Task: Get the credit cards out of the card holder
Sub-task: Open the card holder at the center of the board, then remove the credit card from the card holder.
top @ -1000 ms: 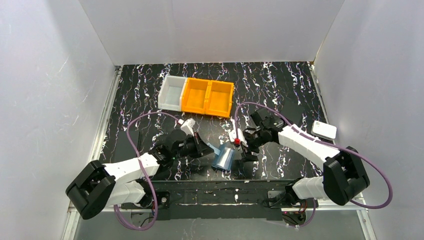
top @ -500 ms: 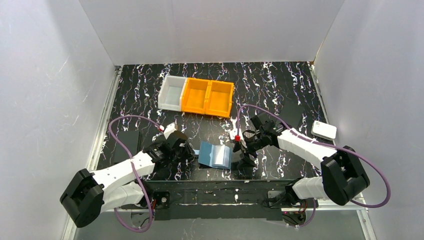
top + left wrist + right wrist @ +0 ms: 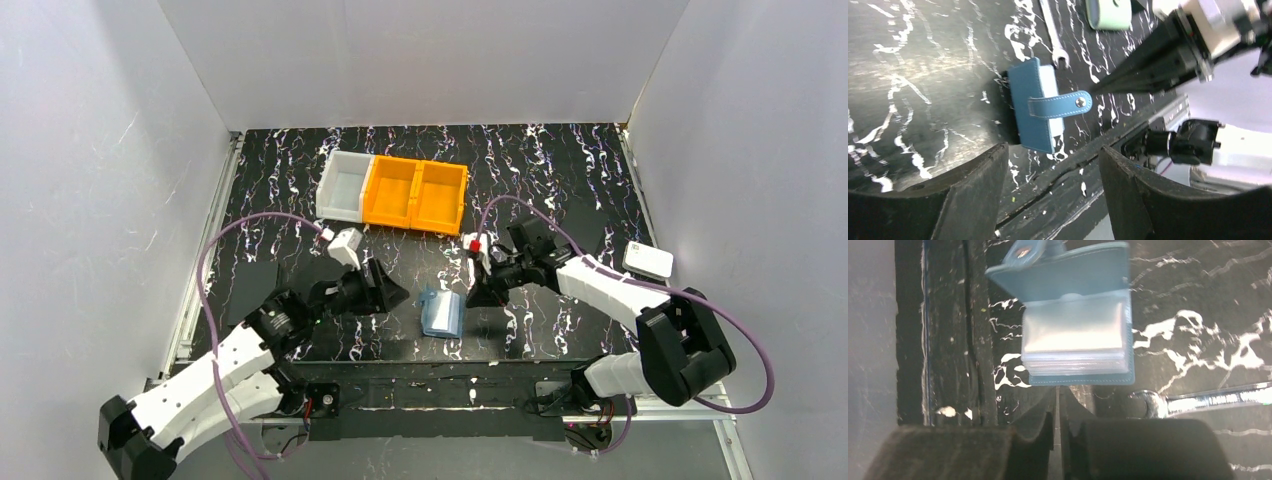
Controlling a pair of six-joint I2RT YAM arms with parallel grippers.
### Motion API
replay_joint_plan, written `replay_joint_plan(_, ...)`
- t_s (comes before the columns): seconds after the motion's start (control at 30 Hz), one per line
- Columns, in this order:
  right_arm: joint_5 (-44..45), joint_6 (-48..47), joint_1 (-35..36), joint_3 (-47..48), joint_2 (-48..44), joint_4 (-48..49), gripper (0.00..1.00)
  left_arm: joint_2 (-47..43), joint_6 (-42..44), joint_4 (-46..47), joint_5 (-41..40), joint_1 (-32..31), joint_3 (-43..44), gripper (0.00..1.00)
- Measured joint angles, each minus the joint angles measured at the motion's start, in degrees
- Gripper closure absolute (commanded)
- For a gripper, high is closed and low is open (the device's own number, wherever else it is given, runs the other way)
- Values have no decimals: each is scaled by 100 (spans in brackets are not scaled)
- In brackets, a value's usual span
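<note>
The blue card holder (image 3: 441,313) lies on the table between my two grippers. In the right wrist view its cover (image 3: 1073,280) stands half lifted. The clear pockets show a pale stack, the credit cards (image 3: 1075,335). My right gripper (image 3: 1057,390) sits just off the holder's near edge, jaws shut to a thin slit. I cannot tell whether anything is in that slit. My left gripper (image 3: 1053,150) is open and empty, set back from the holder (image 3: 1033,112). The snap strap (image 3: 1060,106) hangs free.
A white bin (image 3: 342,187) and two orange bins (image 3: 415,195) stand at the back. A wrench (image 3: 1208,400) lies beside the holder, and a grey-green wallet (image 3: 1108,12) lies farther off. A white object (image 3: 648,260) rests by the right wall.
My left gripper let go of the holder's flap, opened and drew back to the left. The holder settled on the table. My right gripper went from open to shut.
</note>
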Motion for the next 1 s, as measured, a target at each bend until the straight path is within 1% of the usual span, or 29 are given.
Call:
replay_joint_plan(0.07,31,243,-142,0,20,116,95,269,66,179,306,-109,96,35)
replay_joint_plan(0.2,37,664,-304,0,83,426,99,901,227,476,634,-608,280,37)
replay_joint_plan(0.3,28,929,-258,0,221,651,99,1432,374,903,791,-1014,483,38)
replay_joint_plan(0.4,66,1211,-208,0,417,863,99,1836,505,1145,809,-1368,688,39)
replay_joint_plan(0.5,155,1462,-184,0,551,1008,99,2173,649,1342,745,-1858,951,39)
replay_joint_plan(0.63,179,1821,-125,0,632,1266,99,2577,702,1574,734,-2208,1113,40)
replay_joint_plan(0.77,164,2256,-61,0,780,1659,99,3073,699,1687,522,-2238,988,40)
replay_joint_plan(0.83,199,2341,-52,11,872,1679,99,3233,697,1676,352,-2238,855,40)
replay_joint_plan(0.93,273,2413,-52,11,914,1676,99,3362,643,1596,-153,-2238,743,40)
replay_joint_plan(1.0,304,2457,-63,11,911,1707,99,3355,496,1486,-638,-2245,741,40)
